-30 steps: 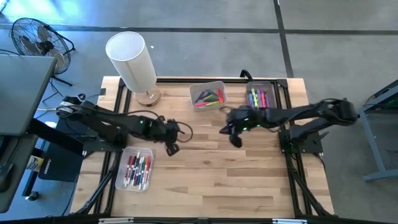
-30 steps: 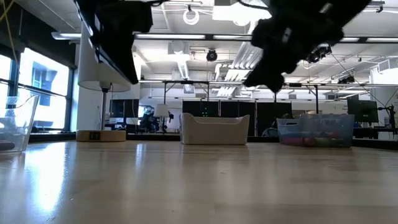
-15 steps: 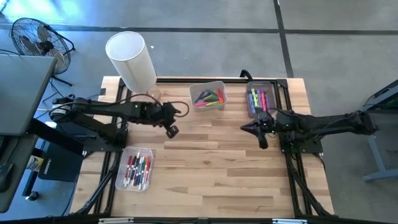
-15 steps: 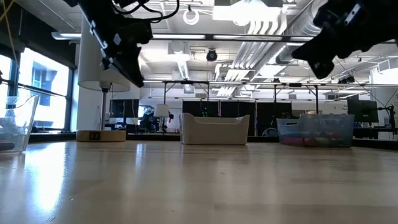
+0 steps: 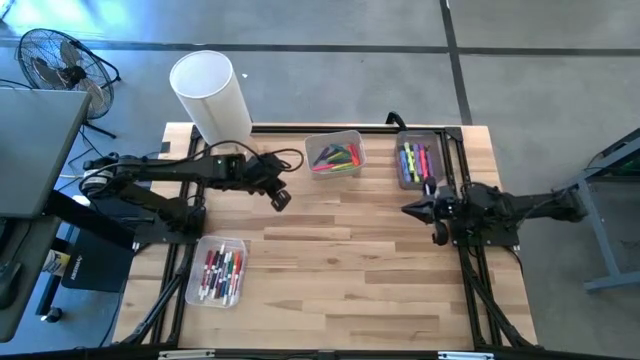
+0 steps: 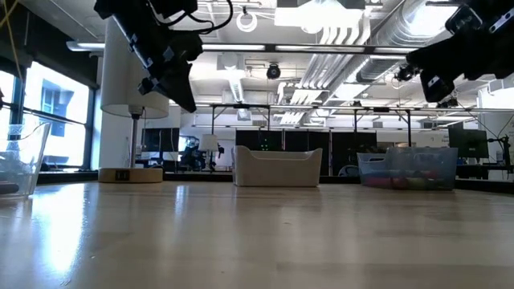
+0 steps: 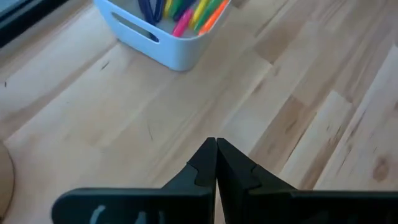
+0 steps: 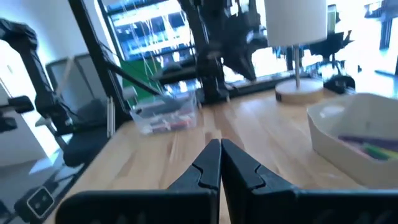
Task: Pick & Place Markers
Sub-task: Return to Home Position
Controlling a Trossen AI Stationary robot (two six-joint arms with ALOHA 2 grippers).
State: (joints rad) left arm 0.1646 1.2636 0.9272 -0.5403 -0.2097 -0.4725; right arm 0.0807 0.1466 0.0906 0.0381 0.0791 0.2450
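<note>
Surface [image 5: 330,300]: pale wooden boards. I see no loose marker on the bare part, so I judge the sorting finished and the step in hand is only to bring both arms to rest.
Lamp [image 5: 212,95]: a tall white shade at the far left corner, near the left arm. That arm should fold back low and straight so that it does not brush the shade or its wooden base.
Left arm [image 5: 170,178]: reaches from the left edge toward the middle, raised above the boards. It has the longer way home.
Right arm [image 5: 520,205]: folded near the right edge, close to its stand. It needs little more.
White bin [image 5: 333,135]: at the far edge, in the middle, just ahead of the left arm's tip. Lift away from it and do not sweep across it.
Far clear bin [image 5: 440,160]: at the far right corner, beside the right arm.
Near clear bin [image 5: 194,285]: at the near left.
Markers [image 5: 338,157]: they lie inside all three bins, none in a tool.
Left tool [image 5: 281,199]: closed and empty, its fingertips [image 7: 202,165] pressed together.
Right tool [image 5: 410,210]: closed and empty, pointing across the surface.
</note>
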